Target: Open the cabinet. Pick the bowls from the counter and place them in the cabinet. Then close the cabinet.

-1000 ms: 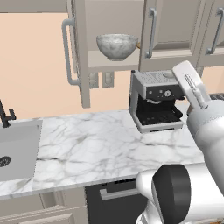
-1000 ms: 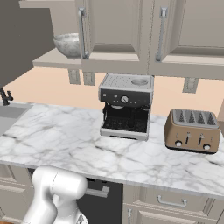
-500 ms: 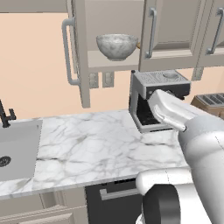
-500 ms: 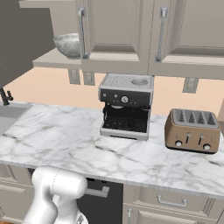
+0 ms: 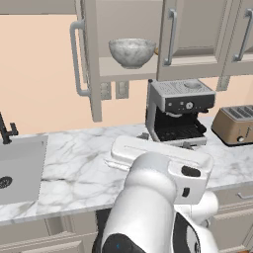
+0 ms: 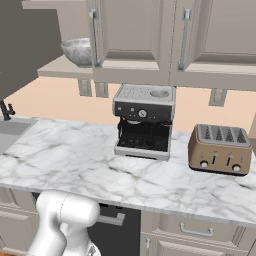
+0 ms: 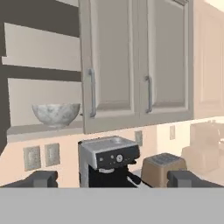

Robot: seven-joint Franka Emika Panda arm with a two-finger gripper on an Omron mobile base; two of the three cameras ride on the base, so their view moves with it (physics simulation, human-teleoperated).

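Swinging down from beside the coffee machine, my arm now hangs low over the white marble worktop [image 5: 69, 168], my claw [image 7: 111, 179] spread wide and empty. Further off, the deep grey-white marbled bowl [image 5: 132, 52] sits inside the open beige-grey wall cabinet [image 5: 143, 34].

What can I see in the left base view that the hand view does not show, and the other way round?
The left base view alone has the steel sink set in the white marble counter, the black faucet, and the cabinet's open left door with its silver handle.

The hand view has the gripper close up, its dark fingertips wide apart, and alone shows the cabinet's shelf above the bowl.

Both share the grey-white marbled bowl in the cabinet, the espresso machine and the copper toaster.
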